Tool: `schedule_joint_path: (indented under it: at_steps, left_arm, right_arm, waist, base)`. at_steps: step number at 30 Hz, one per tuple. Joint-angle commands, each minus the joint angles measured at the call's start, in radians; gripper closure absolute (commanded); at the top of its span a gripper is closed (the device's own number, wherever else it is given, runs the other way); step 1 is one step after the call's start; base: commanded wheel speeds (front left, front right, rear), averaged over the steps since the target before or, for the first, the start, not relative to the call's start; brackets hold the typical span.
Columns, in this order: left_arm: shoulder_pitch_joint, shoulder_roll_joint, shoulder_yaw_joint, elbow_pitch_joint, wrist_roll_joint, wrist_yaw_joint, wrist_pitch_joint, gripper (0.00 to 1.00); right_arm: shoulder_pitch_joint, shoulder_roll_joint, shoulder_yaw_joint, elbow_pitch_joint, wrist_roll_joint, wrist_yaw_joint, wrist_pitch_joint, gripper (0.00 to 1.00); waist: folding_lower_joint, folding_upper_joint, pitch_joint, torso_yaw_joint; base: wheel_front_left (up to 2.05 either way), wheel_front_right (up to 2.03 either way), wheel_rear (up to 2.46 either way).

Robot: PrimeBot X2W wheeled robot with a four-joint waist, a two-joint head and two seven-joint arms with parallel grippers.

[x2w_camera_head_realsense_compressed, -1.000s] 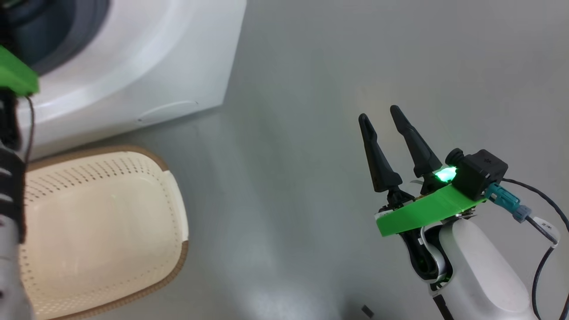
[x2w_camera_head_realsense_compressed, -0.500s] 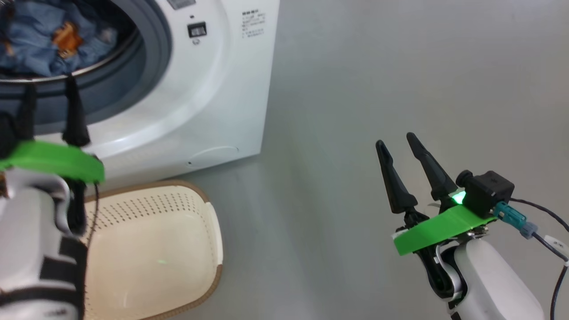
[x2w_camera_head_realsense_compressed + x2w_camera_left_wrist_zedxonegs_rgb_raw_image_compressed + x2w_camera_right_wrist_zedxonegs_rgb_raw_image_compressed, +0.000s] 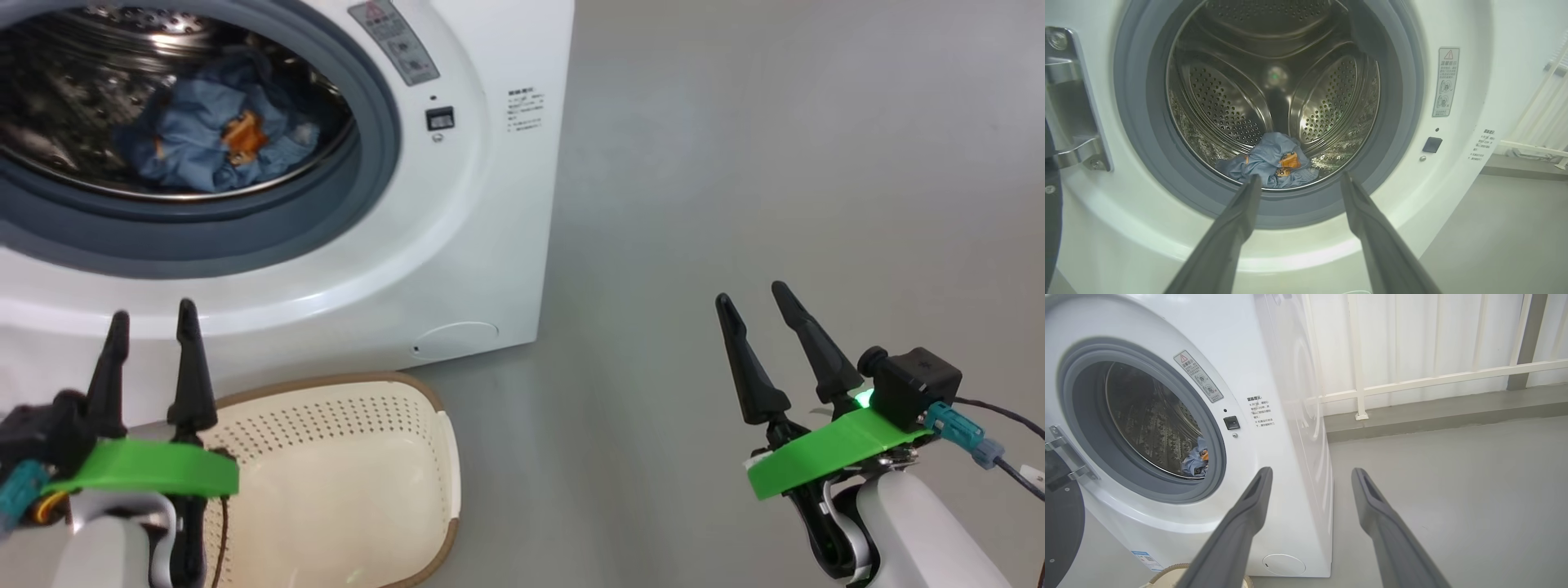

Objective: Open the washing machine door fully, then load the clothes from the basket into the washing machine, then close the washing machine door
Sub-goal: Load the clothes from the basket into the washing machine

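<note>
The washing machine stands at the upper left with its mouth uncovered. Blue clothes with orange print lie in the steel drum, also seen as clothes and clothes in the wrist views. The washing machine door hangs swung open at the left on its metal hinge. The cream basket sits on the floor before the machine with nothing showing inside. My left gripper is open just left of the basket, pointing at the drum. My right gripper is open over bare floor to the right.
Grey floor spreads to the right of the machine. A white railing and a wall stand behind it. A blue label sits low on the machine's front.
The head view has swung upward, bringing the drum and the clothes into sight. My left gripper now sits higher against the machine front, just left of the basket. Both grippers stay open.
</note>
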Motion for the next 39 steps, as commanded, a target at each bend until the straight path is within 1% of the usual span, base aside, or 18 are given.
schedule_joint_path:
  at_steps: [1, 5, 8, 17, 25, 39]
  left_arm:
    - [0.007, 0.021, 0.032, -0.037, -0.001, 0.003, -0.006, 0.00]
    - [0.077, 0.015, 0.029, -0.098, 0.023, 0.019, -0.006, 0.00]
    - [0.121, -0.002, 0.030, -0.139, 0.024, 0.032, -0.006, 0.00]
    - [0.221, -0.037, 0.036, -0.228, 0.015, 0.051, -0.006, 0.00]
    - [0.244, -0.050, 0.037, -0.251, 0.012, 0.052, -0.006, 0.00]
    - [0.251, -0.048, 0.051, -0.245, 0.015, 0.045, -0.006, 0.00]
  right_arm:
    - [0.007, -0.013, 0.009, -0.023, -0.002, 0.004, -0.008, 0.00]
    - [0.015, -0.018, 0.013, -0.019, -0.003, 0.004, -0.008, 0.00]
    - [0.021, -0.027, 0.014, -0.013, -0.001, 0.004, -0.008, 0.00]
    - [0.034, -0.044, 0.017, -0.012, 0.001, 0.004, -0.008, 0.00]
    - [0.030, -0.048, 0.022, -0.012, 0.002, 0.004, -0.008, 0.00]
    - [0.030, -0.052, 0.031, -0.009, 0.005, 0.004, -0.008, 0.00]
  waist:
    - [0.0000, 0.0000, -0.025, 0.023]
    - [0.0000, 0.0000, -0.049, 0.036]
    - [0.0000, 0.0000, -0.068, 0.046]
    - [0.0000, 0.0000, -0.096, 0.056]
    - [0.0000, 0.0000, -0.099, 0.058]
    - [0.0000, 0.0000, -0.103, 0.058]
  base:
    - [0.00, 0.00, 0.00]
    - [0.00, 0.00, 0.00]
    - [0.00, 0.00, 0.00]
    - [0.00, 0.00, 0.00]
    - [0.00, 0.00, 0.00]
    - [0.00, 0.00, 0.00]
